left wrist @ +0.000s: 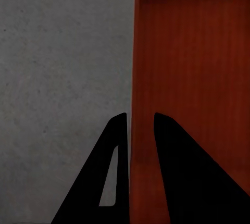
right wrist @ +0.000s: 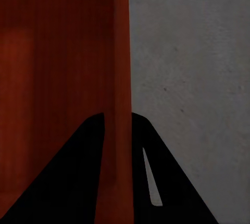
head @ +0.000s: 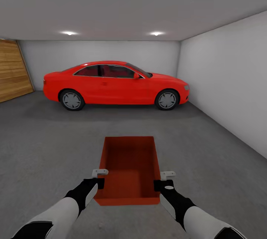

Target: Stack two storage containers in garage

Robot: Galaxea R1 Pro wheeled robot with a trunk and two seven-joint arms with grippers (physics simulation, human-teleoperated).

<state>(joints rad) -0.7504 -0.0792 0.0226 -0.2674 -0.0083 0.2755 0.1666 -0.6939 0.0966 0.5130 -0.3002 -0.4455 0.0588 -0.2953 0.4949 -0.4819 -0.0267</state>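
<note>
The carrying step is in hand: one orange-red storage container (head: 129, 168) is held inside the garage, in front of the red car (head: 115, 84), which is parked side-on against the far grey wall. Only this one bin is seen here, so it is judged to be either the base of the stack or the first to arrive.

The container is gripped from both sides. The left pincer (head: 100, 178) is clamped on the bin's left wall near its near corner, and the right pincer (head: 162, 180) is clamped on the right wall at the matching spot. In the left wrist view the thin orange wall (left wrist: 130, 130) is seen caught between the two dark fingers (left wrist: 117, 146), one inside the bin and one outside over the concrete. The same hold is shown in the right wrist view (right wrist: 117, 146).

Relative to the car, the bin lies well short of it, over open dark grey concrete floor (head: 48, 146). Whether its base is touching the floor or is held just above it cannot be told.

A level lowering onto the concrete is called for next, both pincers being opened only once the base is judged to rest flat.
</note>
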